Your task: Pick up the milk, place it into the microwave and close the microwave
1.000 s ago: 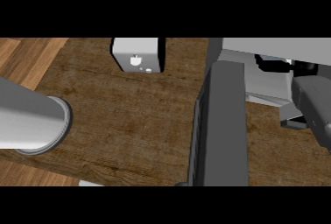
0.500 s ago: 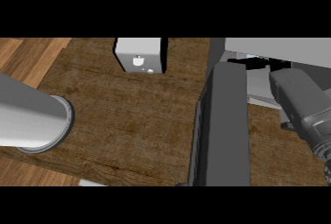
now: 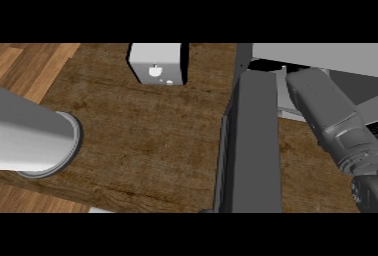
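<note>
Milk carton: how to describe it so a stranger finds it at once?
Look inside the microwave, right of its dark grey door. The milk carton is there, at the robot's right hand.

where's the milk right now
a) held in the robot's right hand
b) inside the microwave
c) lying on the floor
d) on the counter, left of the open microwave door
b: the milk carton is inside the microwave, to the right of the microwave door, which hangs open, and the robot's right hand is at the carton.
</note>
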Robot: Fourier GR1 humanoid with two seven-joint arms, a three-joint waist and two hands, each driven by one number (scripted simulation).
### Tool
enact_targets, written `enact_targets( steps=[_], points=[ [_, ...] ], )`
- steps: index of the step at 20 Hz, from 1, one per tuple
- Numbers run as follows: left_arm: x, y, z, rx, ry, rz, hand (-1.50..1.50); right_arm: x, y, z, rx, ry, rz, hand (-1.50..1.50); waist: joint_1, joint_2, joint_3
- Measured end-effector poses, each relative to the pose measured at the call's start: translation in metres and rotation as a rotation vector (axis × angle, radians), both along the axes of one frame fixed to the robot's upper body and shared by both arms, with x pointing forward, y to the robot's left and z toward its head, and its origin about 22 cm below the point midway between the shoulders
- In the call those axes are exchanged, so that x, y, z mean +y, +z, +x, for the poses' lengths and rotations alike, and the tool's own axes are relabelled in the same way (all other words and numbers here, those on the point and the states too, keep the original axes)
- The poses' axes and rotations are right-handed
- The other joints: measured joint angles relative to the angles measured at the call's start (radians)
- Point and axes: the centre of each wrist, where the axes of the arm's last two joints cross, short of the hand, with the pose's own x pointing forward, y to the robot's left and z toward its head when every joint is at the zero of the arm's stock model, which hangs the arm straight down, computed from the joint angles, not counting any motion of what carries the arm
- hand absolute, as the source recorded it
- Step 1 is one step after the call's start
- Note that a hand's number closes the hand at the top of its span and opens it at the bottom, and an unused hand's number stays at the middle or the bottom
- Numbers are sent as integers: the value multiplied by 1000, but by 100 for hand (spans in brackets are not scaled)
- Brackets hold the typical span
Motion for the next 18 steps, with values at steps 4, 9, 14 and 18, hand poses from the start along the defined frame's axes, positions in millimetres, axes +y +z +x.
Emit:
enact_targets(
  steps=[4,9,14,18],
  points=[
    [-1,-4,2,15,-10,2,-150,9,0,1,-25,1,-10,-150,-19,-2,0],
    [-4,-17,1,44,-20,-8,-150,14,-2,0,-50,-32,38,-150,-37,-5,1],
    [-9,-28,0,70,-26,-16,-150,12,-8,-2,-47,-33,59,-150,-60,-15,1],
    [-19,-36,0,78,-39,-17,-150,0,-17,-7,-41,-13,73,-150,-83,-30,0]
  ],
)
